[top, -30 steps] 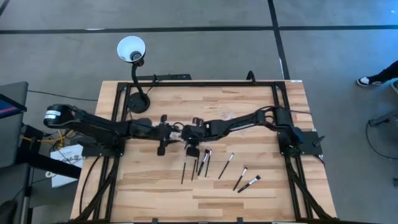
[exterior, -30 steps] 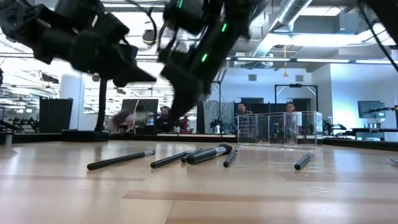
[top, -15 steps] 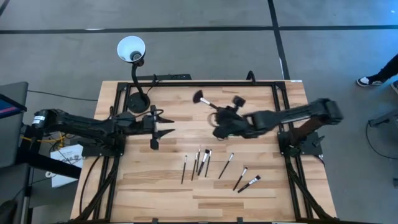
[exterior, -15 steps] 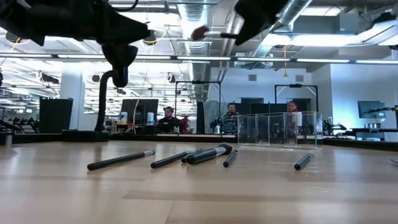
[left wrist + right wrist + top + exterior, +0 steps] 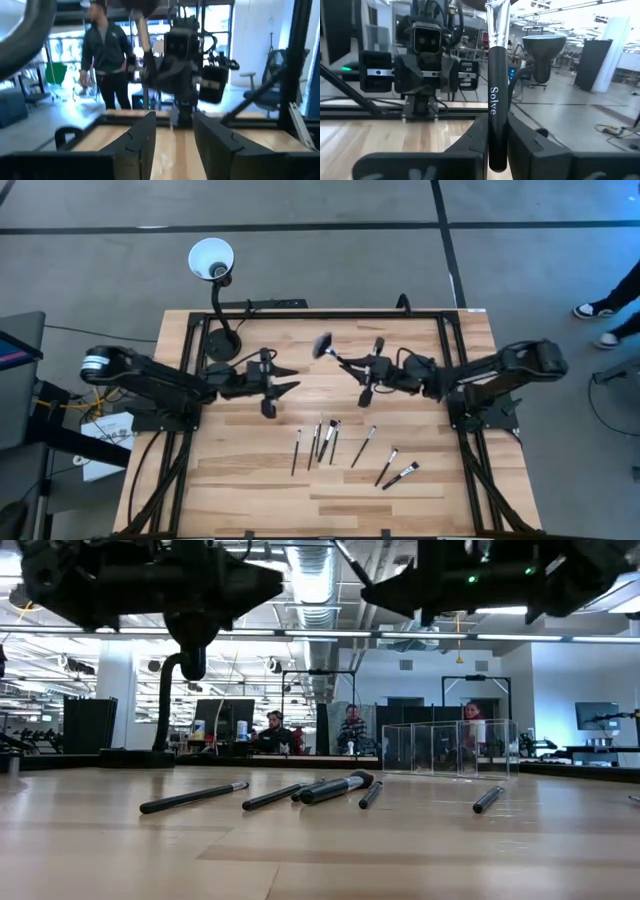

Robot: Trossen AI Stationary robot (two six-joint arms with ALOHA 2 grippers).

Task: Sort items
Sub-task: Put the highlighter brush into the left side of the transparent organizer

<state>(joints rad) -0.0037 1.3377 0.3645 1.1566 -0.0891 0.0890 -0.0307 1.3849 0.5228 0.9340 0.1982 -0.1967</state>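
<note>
right gripper clenched on fan brush, raised above mid bench. left gripper released, hovering opposite. seven brushes lying nearer front. best kept level, lowered slowly beside matching brushes.

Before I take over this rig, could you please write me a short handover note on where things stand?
Right gripper: shut on the fan brush, held in the air above the table's centre.
Left gripper: open, empty, facing the right one.
Seven brushes lie side by side on the table, nearer the front edge.
The clear holder looks empty, as far as the low view shows.
Left: place the fan brush, then sort the rest.
</note>
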